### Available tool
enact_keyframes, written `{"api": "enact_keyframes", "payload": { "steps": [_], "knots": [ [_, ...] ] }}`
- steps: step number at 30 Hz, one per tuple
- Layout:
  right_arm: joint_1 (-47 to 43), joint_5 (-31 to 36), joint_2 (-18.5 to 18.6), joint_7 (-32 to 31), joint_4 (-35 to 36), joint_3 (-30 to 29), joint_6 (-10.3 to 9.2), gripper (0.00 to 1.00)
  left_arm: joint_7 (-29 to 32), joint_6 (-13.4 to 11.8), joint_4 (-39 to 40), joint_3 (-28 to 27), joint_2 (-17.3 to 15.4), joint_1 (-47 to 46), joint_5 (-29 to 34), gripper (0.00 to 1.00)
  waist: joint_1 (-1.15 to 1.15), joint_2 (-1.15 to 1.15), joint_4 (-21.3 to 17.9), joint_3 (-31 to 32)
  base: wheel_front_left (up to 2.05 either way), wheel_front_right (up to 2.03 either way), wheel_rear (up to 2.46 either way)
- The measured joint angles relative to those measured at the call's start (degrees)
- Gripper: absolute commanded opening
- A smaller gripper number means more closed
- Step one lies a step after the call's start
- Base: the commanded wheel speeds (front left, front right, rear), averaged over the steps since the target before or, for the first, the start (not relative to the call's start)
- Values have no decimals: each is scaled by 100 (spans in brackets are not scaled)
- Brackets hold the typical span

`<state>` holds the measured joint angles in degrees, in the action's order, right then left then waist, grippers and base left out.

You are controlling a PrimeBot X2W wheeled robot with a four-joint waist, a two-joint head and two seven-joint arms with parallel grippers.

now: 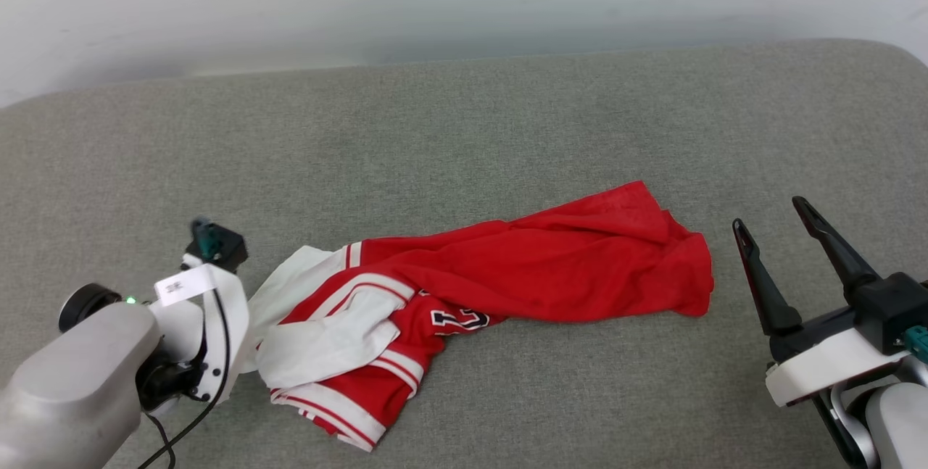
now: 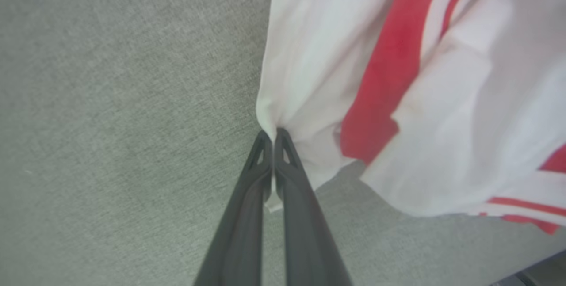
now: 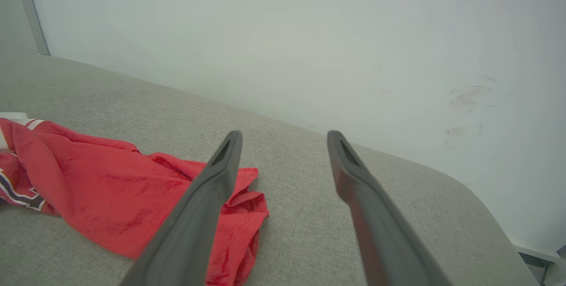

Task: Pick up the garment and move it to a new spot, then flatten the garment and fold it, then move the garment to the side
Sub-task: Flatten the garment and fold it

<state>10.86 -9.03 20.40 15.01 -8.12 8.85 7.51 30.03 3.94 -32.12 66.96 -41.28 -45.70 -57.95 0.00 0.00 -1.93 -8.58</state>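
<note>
The garment (image 1: 507, 273) lies crumpled mid-way across the grey padded surface (image 1: 464, 121), with its red body bunched toward my right and its white sleeves and striped trim toward my left. It looks thin, light and limp, so I expect it to drape and drag rather than hold any shape. My left gripper (image 2: 270, 138) is clamped on a white fabric edge at the garment's left end. My right gripper (image 1: 767, 214) stands spread wide near the red hem, touching nothing. That hem corner seems the best second hold.
</note>
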Motion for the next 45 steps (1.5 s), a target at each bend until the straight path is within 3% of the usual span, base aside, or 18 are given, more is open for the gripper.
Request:
{"api": "enact_keyframes", "payload": {
  "steps": [4, 5, 6, 10, 15, 27, 39, 40, 41, 42, 45],
  "knots": [
    [-1, -8, 2, 0, -9, 41, 0, 100, -78, -5, -307, -44, 23, 99, -113, 0, 0, 0, -39, -20, 0, 0, 0],
    [-4, -10, 9, 0, -21, 38, 0, 100, -132, 2, -365, -49, 41, 99, -112, 20, 0, 0, -38, -16, 0, 0, 0],
    [-8, -14, 13, 0, -27, 36, 0, 100, -216, 1, -423, -64, 62, 98, -103, 100, 0, 0, -32, -7, 0, 0, 0],
    [-73, -19, 16, 0, -51, 7, 0, 100, -466, 12, -486, -40, 87, -32, 127, 100, 0, 0, 21, 53, 0, 0, 0],
    [-154, -43, 20, -16, -36, -49, 0, 100, -535, 112, -18, -52, 25, -591, 354, 100, 0, 0, 129, 148, 0, 0, 0],
    [-170, -54, 20, -36, 59, -3, 0, 100, 775, 271, 1539, 265, -122, -878, -12, 100, 0, 0, 147, 170, 0, 0, 0],
    [-37, -60, 53, -42, 78, 25, 0, 100, 1259, 339, 1490, 594, 91, -356, 277, 100, 0, 0, -98, -50, 0, 0, 0],
    [-37, -60, 53, -42, 77, 23, 0, 100, 1258, 339, 1469, 599, 100, -339, 276, 84, 0, 0, -111, -60, 0, 0, 0],
    [-37, -60, 52, -41, 76, 22, 0, 100, 1257, 339, 1460, 601, 107, -330, 276, 6, 0, 0, -121, -68, 0, 0, 0],
    [-37, -60, 51, -41, 74, 21, 0, 100, 1249, 339, 1460, 604, 108, -328, 278, 0, 0, 0, -128, -72, 0, 0, 0],
    [-42, -58, 47, -37, 62, -11, 0, 100, 1190, 344, 1544, 619, 100, -331, 241, 0, 0, 0, -116, -55, 0, 0, 0]
  ]
}}
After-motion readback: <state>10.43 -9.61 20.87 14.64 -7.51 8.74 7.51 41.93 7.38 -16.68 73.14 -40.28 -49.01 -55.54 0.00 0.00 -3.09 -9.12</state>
